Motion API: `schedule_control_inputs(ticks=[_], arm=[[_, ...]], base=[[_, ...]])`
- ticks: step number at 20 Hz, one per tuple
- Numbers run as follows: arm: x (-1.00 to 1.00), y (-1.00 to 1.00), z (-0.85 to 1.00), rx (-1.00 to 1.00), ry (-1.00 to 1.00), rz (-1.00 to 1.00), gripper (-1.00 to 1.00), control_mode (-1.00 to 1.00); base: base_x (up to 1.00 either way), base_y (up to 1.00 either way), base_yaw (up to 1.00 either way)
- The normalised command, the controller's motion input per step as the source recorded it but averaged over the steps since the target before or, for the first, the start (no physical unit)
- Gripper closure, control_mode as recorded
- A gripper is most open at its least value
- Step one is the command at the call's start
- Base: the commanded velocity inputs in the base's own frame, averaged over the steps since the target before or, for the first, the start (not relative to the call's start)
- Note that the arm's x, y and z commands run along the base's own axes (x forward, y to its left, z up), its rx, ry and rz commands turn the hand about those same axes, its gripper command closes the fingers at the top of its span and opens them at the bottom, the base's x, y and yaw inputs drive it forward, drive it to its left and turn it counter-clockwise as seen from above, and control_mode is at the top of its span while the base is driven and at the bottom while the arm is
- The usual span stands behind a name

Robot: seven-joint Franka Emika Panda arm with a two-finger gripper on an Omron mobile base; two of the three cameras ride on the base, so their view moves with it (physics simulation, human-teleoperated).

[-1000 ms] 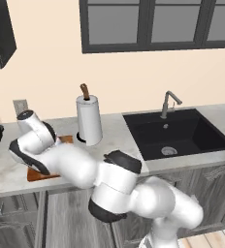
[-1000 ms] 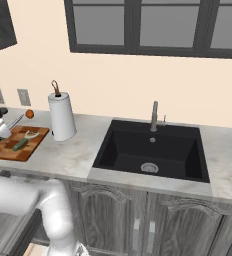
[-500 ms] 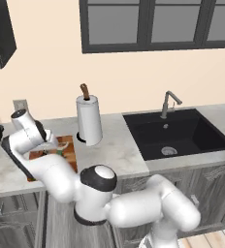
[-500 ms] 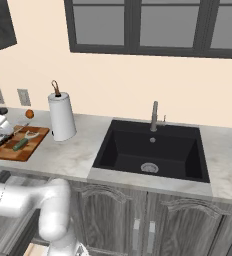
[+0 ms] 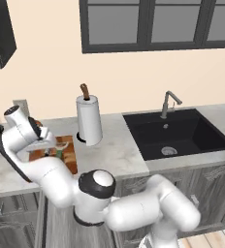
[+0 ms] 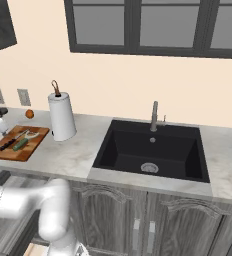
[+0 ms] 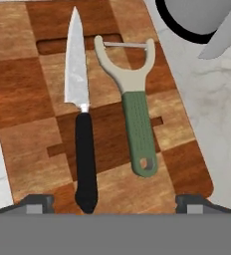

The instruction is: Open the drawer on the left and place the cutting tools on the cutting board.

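Since a second ago, the white arm (image 5: 51, 174) has swung back a little and lifted off the board (image 7: 33, 74), and the fingers (image 7: 115, 201) have let go. Now they are spread wide with nothing between them. Their two dark tips peek up at the bottom corners of the hand view, just over the near end of the board.

The grey surface (image 6: 73, 155) holds everything. On it sits the board, left of the paper roll (image 6: 61, 117) and well away from the black sink (image 6: 150, 150).

On the board lie both tools, side by side and not touching. In the hand view the knife (image 7: 80, 109) is on the left, with its silver blade pointing away and its black handle near the fingers. The peeler (image 7: 135, 109) is on the right, with its pale head away and its green handle close. In the right base view they show as two small things on the board's far part.

I think the putting-down step is done, because both tools rest flat on the board and nothing is held. The drawer's state I cannot tell from here. Next, the arm likely just needs to rise straight up, so the fingers do not bump the handles.
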Motion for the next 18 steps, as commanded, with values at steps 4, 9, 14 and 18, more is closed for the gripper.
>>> schedule_control_inputs(ticks=[4, 9, 14, 18], arm=[[-1.00, -1.00, -0.09, 0.02, -0.27, 0.00, -1.00, -1.00], [-1.00, -1.00, -0.01, 0.06, -0.23, 0.00, -1.00, -1.00], [-1.00, -1.00, 0.01, 0.15, -0.19, 0.00, -1.00, -1.00], [-1.00, -1.00, 0.51, 0.29, -0.22, 0.00, -1.00, -1.00]], base=[[0.00, 0.00, 0.00], [0.00, 0.00, 0.00], [0.00, 0.00, 0.00], [0.00, 0.00, 0.00]])
